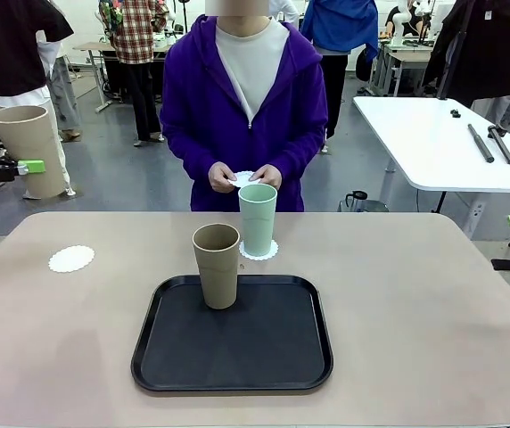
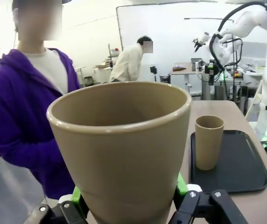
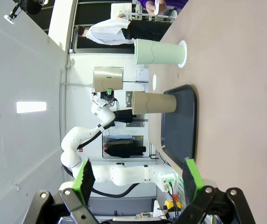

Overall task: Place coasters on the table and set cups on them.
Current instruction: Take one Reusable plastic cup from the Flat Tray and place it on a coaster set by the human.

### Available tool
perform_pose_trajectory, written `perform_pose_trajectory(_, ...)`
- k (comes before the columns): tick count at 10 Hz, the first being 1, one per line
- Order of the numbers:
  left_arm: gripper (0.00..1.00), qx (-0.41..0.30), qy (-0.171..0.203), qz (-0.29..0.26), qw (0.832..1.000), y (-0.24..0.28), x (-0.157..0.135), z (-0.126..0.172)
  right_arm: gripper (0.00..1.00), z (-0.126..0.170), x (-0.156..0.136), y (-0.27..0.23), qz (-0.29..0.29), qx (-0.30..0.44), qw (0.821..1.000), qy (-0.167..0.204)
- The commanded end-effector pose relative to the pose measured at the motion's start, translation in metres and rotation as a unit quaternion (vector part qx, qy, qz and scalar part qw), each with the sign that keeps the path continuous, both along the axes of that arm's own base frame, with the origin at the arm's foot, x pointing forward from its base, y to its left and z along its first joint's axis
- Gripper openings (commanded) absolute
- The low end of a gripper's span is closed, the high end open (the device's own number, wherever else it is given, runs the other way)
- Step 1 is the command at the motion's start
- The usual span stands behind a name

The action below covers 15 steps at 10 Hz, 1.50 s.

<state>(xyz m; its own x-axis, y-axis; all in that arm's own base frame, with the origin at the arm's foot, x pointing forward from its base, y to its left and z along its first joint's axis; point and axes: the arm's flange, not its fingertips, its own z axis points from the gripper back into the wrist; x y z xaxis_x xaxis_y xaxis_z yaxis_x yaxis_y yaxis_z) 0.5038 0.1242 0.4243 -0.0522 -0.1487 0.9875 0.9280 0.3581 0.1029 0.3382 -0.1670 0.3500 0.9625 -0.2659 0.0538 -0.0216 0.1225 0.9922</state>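
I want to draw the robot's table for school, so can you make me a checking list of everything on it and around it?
surface: beige table, bare top looks clean.
job's things: mint cup stands on a lacy coaster; second coaster lies bare at the left; third coaster is in the person's hands; one beige cup upright on the black tray; other beige cup held up beyond the table's left edge.
clutter: nothing seen.
grippers: left gripper shut on the other beige cup; right gripper open, holding nothing.
cables: nothing seen on the table.
surroundings: purple hoodie on the person at the far side; white table with dark rods.
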Motion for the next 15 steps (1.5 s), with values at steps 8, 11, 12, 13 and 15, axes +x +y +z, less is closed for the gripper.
perform_pose_trajectory(8,0.85,0.008,0.005,0.011,1.000,0.005,0.004,-0.005,1.00,0.001,-0.003,0.000,0.007,-0.001,1.000,-0.002)
perform_pose_trajectory(11,0.85,0.008,0.005,0.011,1.000,0.005,0.004,-0.005,1.00,0.001,-0.003,0.000,0.007,-0.001,1.000,-0.002)
perform_pose_trajectory(12,0.85,0.007,0.009,0.010,1.000,0.004,0.005,-0.010,1.00,0.001,-0.003,0.000,0.007,-0.001,1.000,-0.002)
perform_pose_trajectory(13,0.85,-0.007,0.034,0.001,0.999,0.012,0.018,-0.018,1.00,0.001,-0.003,0.000,0.007,-0.001,1.000,-0.002)
perform_pose_trajectory(15,0.85,-0.037,0.049,-0.009,0.998,0.029,0.024,-0.038,1.00,0.001,-0.003,0.000,0.007,-0.001,1.000,-0.002)
